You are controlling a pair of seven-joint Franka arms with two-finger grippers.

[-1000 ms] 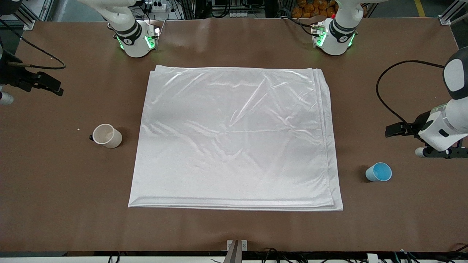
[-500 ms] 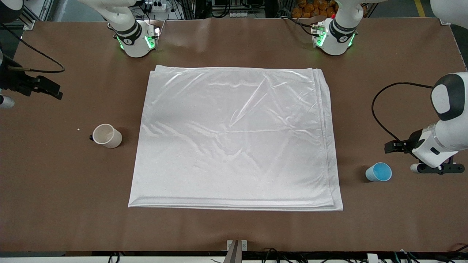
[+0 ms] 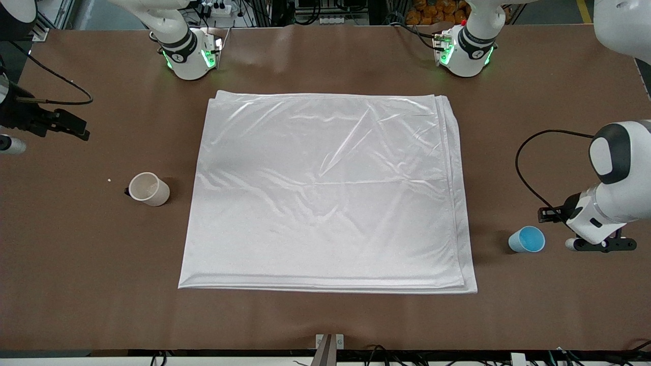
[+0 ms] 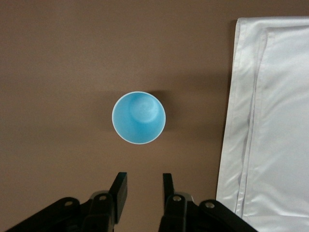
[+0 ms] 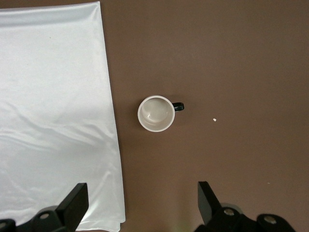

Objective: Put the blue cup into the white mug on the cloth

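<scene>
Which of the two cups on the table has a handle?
The white mug, standing on the bare table toward the right arm's end, has a small black handle. The blue cup, toward the left arm's end, has none.

The left arm reaches out low over the counter's left-arm end, wrist turned down, its claw (image 4: 142, 186) pointing at the counter with fingers (image 4: 119, 186) parted a little and nothing between them. The right arm hangs high over the right-arm end, its claw (image 5: 140, 203) facing down, fingers (image 5: 76, 200) spread wide and empty.
</scene>
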